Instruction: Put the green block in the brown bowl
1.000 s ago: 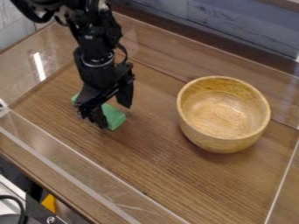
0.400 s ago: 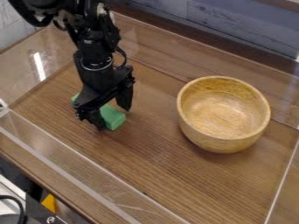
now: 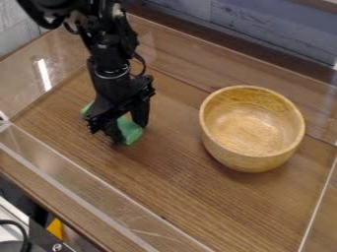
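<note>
The green block (image 3: pixel 128 132) lies on the wooden table left of centre. My gripper (image 3: pixel 120 125) points straight down over it. Its dark fingers (image 3: pixel 101 124) have drawn in against the block's sides, so it is shut on the block. The block still rests on the table, and the fingers hide its upper part. The brown bowl (image 3: pixel 251 126) stands upright to the right, about a bowl's width from the gripper, with nothing inside it.
The wooden table (image 3: pixel 171 187) is ringed by low clear plastic walls (image 3: pixel 79 202). A grey panel (image 3: pixel 263 25) runs along the back. The black arm (image 3: pixel 93 34) reaches in from the upper left.
The fingers stood wide on either side of the block and have now closed in on it. The hand has stayed over the same spot. The bowl has not moved.
</note>
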Action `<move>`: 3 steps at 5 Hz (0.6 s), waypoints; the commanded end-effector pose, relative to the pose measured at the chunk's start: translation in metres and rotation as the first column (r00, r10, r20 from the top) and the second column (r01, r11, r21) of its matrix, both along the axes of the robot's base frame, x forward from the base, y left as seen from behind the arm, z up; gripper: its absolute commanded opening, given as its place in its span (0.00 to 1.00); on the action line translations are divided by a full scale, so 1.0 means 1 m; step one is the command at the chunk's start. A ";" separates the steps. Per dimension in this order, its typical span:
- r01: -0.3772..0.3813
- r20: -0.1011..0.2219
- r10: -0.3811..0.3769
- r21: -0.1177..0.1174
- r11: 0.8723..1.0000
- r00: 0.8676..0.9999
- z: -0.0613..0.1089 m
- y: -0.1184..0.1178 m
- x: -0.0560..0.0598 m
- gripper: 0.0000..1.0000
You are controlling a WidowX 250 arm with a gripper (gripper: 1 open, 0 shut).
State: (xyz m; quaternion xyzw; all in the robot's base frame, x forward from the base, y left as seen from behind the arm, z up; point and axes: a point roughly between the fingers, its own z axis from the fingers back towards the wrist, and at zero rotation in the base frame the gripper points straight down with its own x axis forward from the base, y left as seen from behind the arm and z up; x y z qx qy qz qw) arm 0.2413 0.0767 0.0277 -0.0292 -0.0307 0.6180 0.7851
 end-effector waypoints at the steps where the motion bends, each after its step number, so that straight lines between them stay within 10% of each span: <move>1: -0.009 0.034 0.009 0.024 1.000 0.999 0.014 0.004 0.007 0.00; 3: -0.002 0.036 0.001 0.038 0.999 0.999 0.037 -0.006 0.011 0.00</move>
